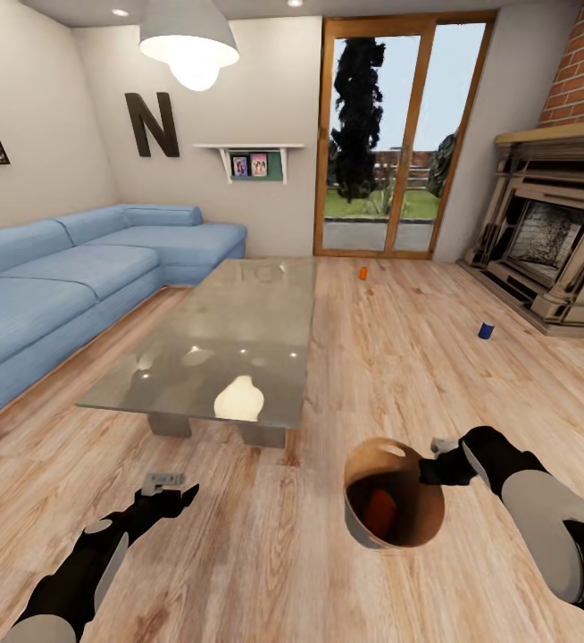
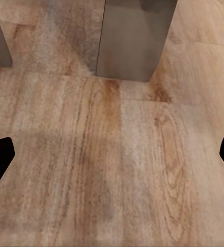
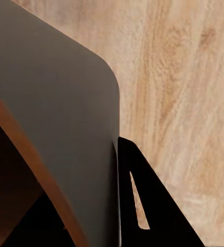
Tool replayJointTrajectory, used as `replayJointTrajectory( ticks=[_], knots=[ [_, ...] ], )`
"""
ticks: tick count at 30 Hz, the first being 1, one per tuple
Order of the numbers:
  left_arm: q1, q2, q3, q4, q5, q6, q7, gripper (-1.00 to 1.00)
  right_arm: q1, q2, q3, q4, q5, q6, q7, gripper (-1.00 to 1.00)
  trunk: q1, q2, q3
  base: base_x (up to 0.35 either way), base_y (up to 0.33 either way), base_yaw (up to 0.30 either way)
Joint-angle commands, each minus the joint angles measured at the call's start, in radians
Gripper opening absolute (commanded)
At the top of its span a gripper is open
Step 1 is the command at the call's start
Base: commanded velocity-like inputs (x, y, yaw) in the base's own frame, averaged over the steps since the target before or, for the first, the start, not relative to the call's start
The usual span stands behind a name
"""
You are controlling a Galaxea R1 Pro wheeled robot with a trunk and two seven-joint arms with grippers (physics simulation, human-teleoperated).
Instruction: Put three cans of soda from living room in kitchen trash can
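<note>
Light wood floor in long grained planks, stretching from near edge to the far glass doors. Blue corner sofa along the left, soft and matte; red-brick fireplace at the right. Smooth, reflective glass table left of centre, on blocky grey legs. Near right, a round trash can, dark outside with a brown rim, gripped at its wall by the right gripper and carried above the floor; one orange soda can lying inside. Left gripper at near left, jaws spread wide, holding nothing, hanging over bare planks beside a table leg. Far out on the floor, the second orange can upright before the doors; the dark blue can upright nearer the fireplace, well apart from both arms. Seemingly mid-collection: one can binned, two remaining. Next, probably a drive toward the blue can, then a low reach with the free gripper around that small smooth cylinder.
</note>
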Motion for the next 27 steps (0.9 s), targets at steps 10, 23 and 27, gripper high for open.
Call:
replayJointTrajectory(
  ticks=[10, 23, 27],
  knots=[
    [0.000, 0.000, 0.000, 0.000, -0.002, 0.000, 0.002, 1.00, 0.000, 0.002, -0.007, 0.000, -0.016, 0.003, 0.010, -1.00, 0.000, 0.000, 0.000, 0.000, 0.000, 0.000],
    [0.000, -0.002, 0.000, -0.001, -0.004, 0.000, 0.006, 1.00, 0.000, 0.002, -0.006, -0.001, -0.015, 0.004, 0.008, -1.00, 0.000, 0.000, 0.000, 0.000, -0.195, 0.000],
    [0.000, -0.002, 0.000, -0.001, -0.004, 0.000, 0.006, 1.00, 0.000, 0.002, -0.006, -0.001, -0.015, 0.004, 0.008, -1.00, 0.000, 0.000, 0.000, 0.000, -0.288, 0.000]
  ],
)
